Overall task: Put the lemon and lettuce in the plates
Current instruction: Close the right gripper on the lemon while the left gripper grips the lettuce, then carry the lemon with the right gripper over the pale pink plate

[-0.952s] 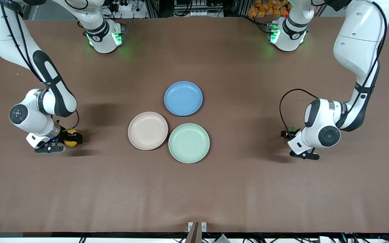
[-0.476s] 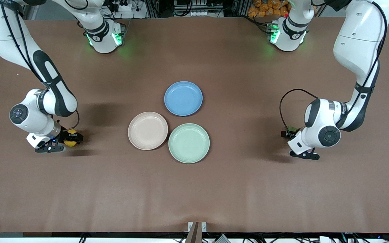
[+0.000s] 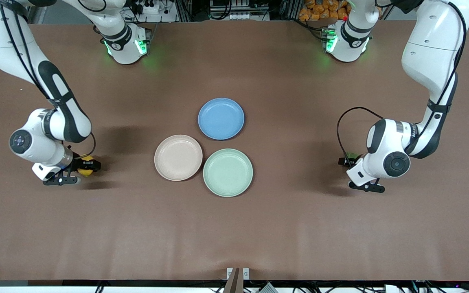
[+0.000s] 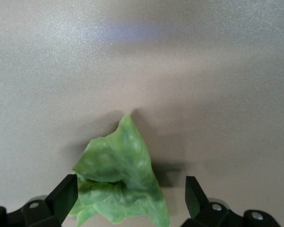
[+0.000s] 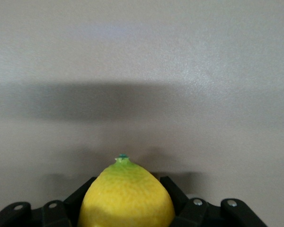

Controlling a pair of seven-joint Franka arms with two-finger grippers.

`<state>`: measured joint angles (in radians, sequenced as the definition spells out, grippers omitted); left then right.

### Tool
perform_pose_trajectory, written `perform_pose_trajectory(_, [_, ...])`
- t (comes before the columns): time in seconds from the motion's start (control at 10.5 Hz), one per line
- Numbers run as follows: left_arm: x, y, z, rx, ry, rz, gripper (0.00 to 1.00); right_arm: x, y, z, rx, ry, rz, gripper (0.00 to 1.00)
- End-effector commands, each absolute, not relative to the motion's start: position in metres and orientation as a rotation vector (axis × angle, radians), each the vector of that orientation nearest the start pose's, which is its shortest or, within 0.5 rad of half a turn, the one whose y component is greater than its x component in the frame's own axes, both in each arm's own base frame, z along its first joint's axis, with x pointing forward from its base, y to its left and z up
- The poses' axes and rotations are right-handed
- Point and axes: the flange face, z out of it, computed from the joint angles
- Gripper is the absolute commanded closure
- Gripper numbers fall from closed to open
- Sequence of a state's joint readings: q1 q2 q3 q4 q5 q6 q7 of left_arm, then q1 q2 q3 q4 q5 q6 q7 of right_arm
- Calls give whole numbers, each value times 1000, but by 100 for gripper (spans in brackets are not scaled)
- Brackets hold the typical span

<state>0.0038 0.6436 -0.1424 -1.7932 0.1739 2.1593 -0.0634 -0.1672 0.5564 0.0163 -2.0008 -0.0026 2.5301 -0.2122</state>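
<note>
The lemon (image 3: 84,170) is between the fingers of my right gripper (image 3: 88,166), low at the table toward the right arm's end. In the right wrist view the gripper (image 5: 127,189) is shut on the lemon (image 5: 127,201), one finger against each side. The lettuce (image 3: 353,155) lies on the table toward the left arm's end, mostly hidden under my left gripper (image 3: 346,161). In the left wrist view that gripper (image 4: 130,193) is open around the lettuce (image 4: 118,179). The beige-pink plate (image 3: 178,157) and the mint green plate (image 3: 228,172) sit side by side, both bare.
A blue plate (image 3: 221,118) sits just farther from the front camera than the two other plates, touching distance from both. The brown table (image 3: 234,236) has wide bare room around the plates.
My right arm has shifted slightly with the lemon in its gripper. The left arm and the plates have not visibly moved.
</note>
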Motion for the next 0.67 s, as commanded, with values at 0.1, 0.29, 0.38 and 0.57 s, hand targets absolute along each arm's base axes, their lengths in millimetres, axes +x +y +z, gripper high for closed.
perform_pose_trajectory(0.1, [616,-79,171,-3004,270,392,34,621,-88,213,-3103,-112,109,53])
perform_pose_trajectory(0.29, [617,-79,171,-3004,271,390,80,634,-62,234,-3106,-180,51,53])
perform_pose_trajectory(0.38, [617,-79,171,-3004,271,390,98,637,-47,243,-3106,-217,37,53])
perform_pose_trajectory(0.57, [617,-79,171,-3004,271,390,100,648,-22,262,-3095,-278,82,52])
